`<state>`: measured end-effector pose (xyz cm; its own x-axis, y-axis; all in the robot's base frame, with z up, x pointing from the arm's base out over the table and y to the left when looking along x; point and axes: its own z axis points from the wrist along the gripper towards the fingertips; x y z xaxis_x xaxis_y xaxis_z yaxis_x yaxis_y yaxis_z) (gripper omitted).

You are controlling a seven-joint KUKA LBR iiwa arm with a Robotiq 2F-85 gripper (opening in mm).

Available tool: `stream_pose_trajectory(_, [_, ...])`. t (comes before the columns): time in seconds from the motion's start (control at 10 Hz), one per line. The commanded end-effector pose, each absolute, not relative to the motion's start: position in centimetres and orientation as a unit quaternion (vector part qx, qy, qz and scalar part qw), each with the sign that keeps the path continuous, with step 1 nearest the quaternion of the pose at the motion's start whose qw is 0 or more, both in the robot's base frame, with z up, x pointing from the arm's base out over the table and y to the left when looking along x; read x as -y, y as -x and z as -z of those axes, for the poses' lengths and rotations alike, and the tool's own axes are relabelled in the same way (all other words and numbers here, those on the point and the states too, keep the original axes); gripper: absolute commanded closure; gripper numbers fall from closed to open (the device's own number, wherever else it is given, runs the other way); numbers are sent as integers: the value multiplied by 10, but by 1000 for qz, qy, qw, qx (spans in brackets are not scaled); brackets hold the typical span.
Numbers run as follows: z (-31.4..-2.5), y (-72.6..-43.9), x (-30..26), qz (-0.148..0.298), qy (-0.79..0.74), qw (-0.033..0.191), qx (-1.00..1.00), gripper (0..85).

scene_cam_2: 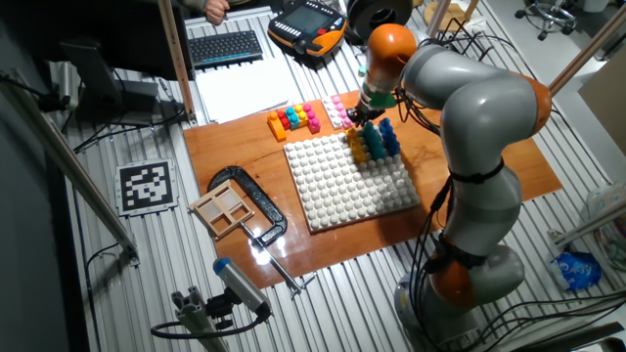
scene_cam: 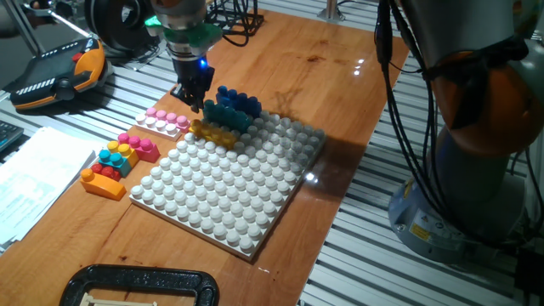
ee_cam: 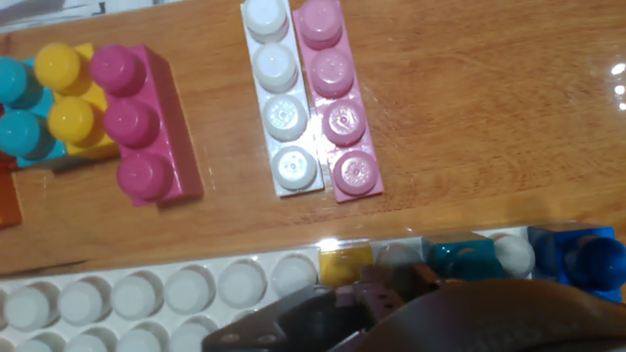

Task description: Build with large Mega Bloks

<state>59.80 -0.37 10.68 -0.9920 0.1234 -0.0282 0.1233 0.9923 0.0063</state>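
Three Mega Bloks stand in a row on the far edge of the white baseplate (scene_cam: 229, 187): a dark blue one (scene_cam: 240, 101), a cyan one (scene_cam: 227, 116) and a yellow-orange one (scene_cam: 213, 133). In the hand view they show as yellow (ee_cam: 344, 262), cyan (ee_cam: 460, 259) and dark blue (ee_cam: 577, 256). My gripper (scene_cam: 195, 104) hangs just above the yellow brick's left end. Its fingers are slightly apart with nothing between them. It also shows in the other fixed view (scene_cam_2: 363, 117) and, dark and blurred, at the bottom of the hand view (ee_cam: 372, 303).
A white strip (ee_cam: 279, 98) and a pale pink strip (ee_cam: 337, 98) lie side by side on the wooden board beyond the plate. A pink brick (ee_cam: 145, 127) and a cluster of cyan, yellow and orange bricks (scene_cam: 110, 166) lie left. A black clamp (scene_cam: 136, 287) sits at the front.
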Motion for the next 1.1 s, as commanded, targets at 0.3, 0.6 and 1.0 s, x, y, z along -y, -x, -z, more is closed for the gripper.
stream_pose_trajectory(0.3, [-106, -601, 4, -3, -66, 25, -997, 510])
stream_pose_trajectory(0.6, [-101, -639, 8, -10, -64, 29, -997, 510])
stream_pose_trajectory(1.0, [-102, -692, 29, 1, -46, 35, -998, 510])
